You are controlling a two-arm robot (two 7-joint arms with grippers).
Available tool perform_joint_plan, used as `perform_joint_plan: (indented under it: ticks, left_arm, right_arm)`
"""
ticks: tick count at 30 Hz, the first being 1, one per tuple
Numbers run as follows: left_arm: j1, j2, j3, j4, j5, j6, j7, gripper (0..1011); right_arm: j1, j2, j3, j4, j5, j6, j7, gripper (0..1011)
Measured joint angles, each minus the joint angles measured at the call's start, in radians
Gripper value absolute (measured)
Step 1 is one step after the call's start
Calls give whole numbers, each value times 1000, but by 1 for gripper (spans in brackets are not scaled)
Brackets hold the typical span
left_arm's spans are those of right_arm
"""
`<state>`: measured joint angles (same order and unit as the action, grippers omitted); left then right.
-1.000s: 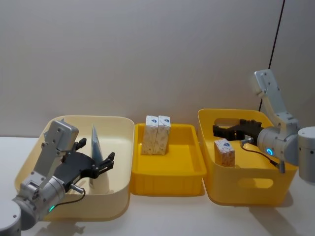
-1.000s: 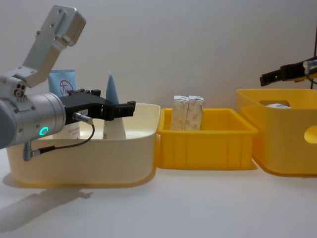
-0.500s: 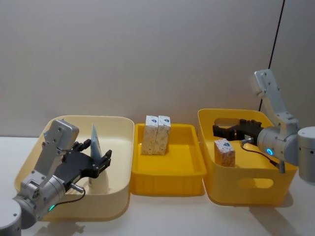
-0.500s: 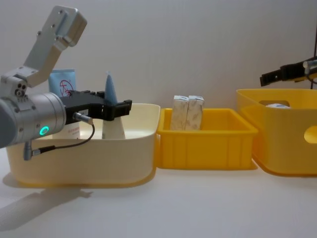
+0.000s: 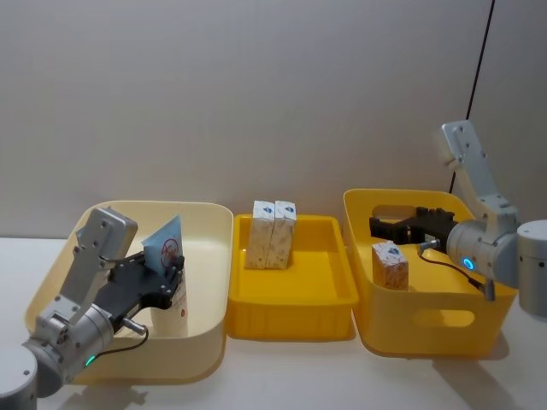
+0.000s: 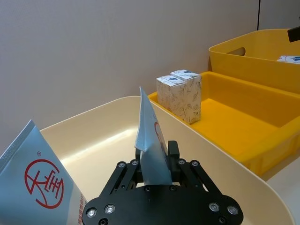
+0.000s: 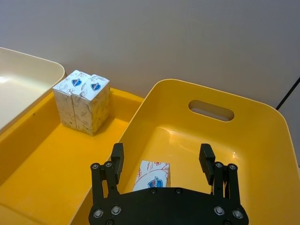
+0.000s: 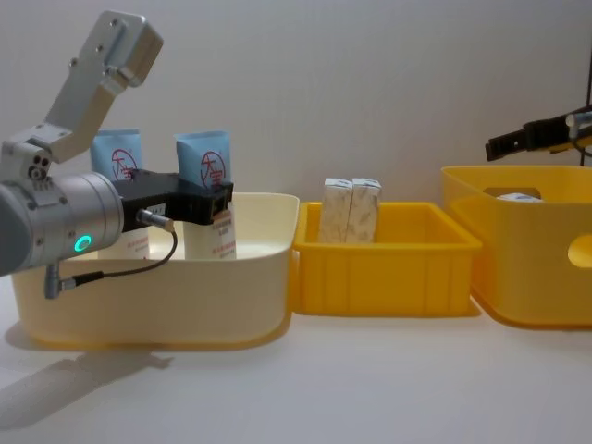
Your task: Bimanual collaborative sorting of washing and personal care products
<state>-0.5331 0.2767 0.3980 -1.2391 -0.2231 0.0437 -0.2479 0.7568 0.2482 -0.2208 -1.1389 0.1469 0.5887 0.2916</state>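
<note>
**Fig.** Two-arm sort, mid-grasp. The L gripper (image 5: 173, 275) sits inside the cream bin (image 5: 205, 209) w/ its fingers pinching the held tube (image 5: 164, 248) low on the blue part. The R gripper (image 5: 380, 228) hovers over the R bin (image 5: 427, 320), fingers spread wide, above the carton (image 5: 391, 265) standing on the bin floor. Two cartons (image 5: 273, 233) stand side by side, touching, at the far end of the centre tray (image 5: 291, 299). All bins rest on the desk (image 5: 282, 376).

**Step in hand (judged).** Lifting the tube out of the bin.
- Raise it straight up until the lower end clears the rim, then move sideways.
- The tube wall is prob. soft, so keep a firm, even pinch and avoid twisting.
- The second tube (image 8: 117, 157) stands near, on the L side, so do not swing that way.
- R arm: come down w/ the fingers either side of the carton, clear of the bin wall.

**Orientation.** The held tube's long axis is near vertical, leaning slightly. The flat crimped end points up and the white lower body points down into the bin. The cap end is hidden by the bin wall in the chest view. The logo face is turned toward the robot, and the L wrist view shows the tube edge-on.
</note>
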Motion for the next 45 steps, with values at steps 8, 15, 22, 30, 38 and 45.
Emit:
perform_joint_plan:
  ticks: [8,15,22,30,38,45]
  left_arm:
    - [-1,0,0,1,0,0,0,239]
    - [-1,0,0,1,0,0,-1,234]
    - [-1,0,0,2,0,0,0,234]
    - [-1,0,0,1,0,0,-1,234]
    - [-1,0,-1,-1,4,-2,-1,234]
    - [-6,1,-11,-16,10,-27,-1,234]
  right_arm:
    - [0,0,0,0,0,0,0,1001]
    - [0,0,0,0,0,0,0,1001]
    - [0,0,0,0,0,0,0,1001]
    - [0,0,0,0,0,0,0,1001]
    - [0,0,0,0,0,0,0,1001]
    - [0,0,0,0,0,0,0,1001]
